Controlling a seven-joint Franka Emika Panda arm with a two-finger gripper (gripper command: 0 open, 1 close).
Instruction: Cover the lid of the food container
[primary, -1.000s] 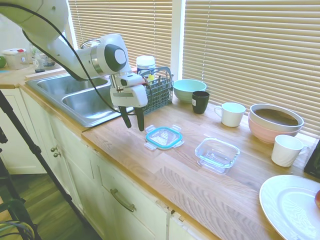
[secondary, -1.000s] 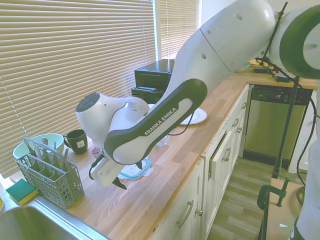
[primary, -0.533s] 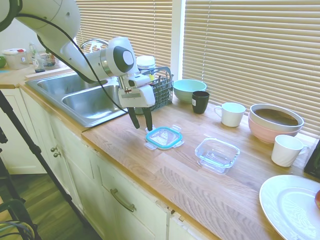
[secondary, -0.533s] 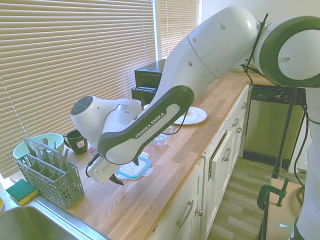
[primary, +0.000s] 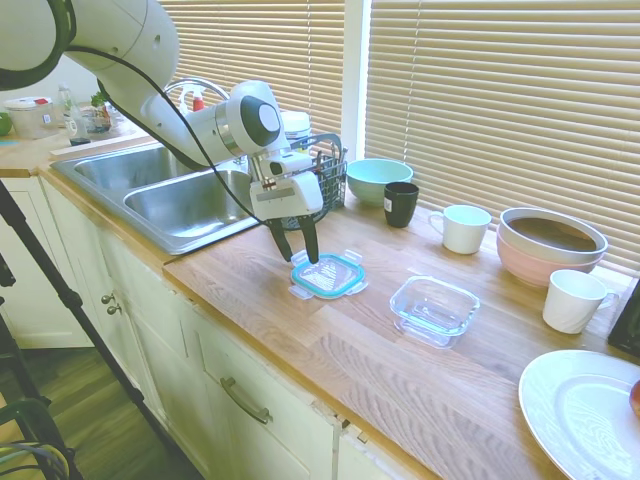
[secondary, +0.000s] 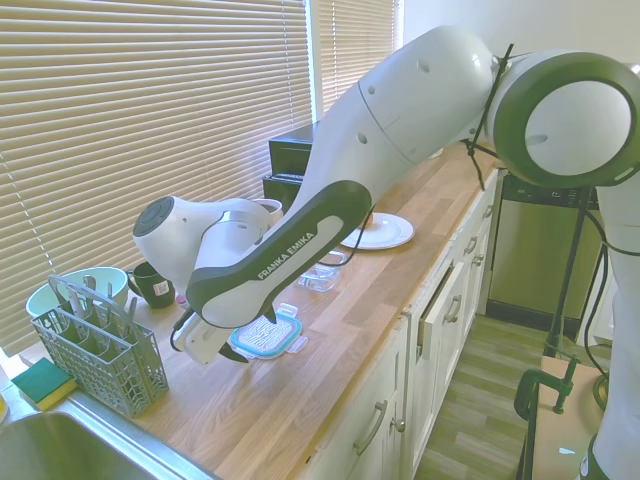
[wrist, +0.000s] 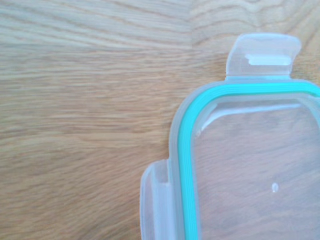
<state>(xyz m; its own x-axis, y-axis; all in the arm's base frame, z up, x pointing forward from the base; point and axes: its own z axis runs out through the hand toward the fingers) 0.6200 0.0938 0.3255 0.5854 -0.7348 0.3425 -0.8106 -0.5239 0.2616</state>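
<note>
While the lid waits flat on the counter, the scene breaks down as follows.

Lid position: the lid (primary: 328, 274) lies flat on the wooden counter (primary: 400, 370), around the middle of its depth and just in front of the cutlery basket (primary: 318, 180).

End effector state: the end effector (primary: 298, 246) has its two dark fingers spread apart, pointing down, with nothing between them.

Key relation: the end effector hangs over the lid's edge on the sink (primary: 185, 205) side, not over its middle. The wrist view agrees, showing one corner of the teal rim and two snap tabs with bare wood beside them. The rest of the lid lies further along the counter, toward the food container.

Contact: the fingertips look close above the lid, but whether they touch it cannot be told.

Lid orientation: it is a rounded square, so it has no real long axis. Its sides sit square with the counter's front edge, with one tab on each side.

Food container: the clear glass food container (primary: 435, 309) stands open on the same counter, apart from the lid, on the side away from the sink.

Judged step: reaching for the lid, which is not yet gripped.

Next move needs: probably closing on a rim or tab, then carrying the lid along the counter to the food container.
</note>
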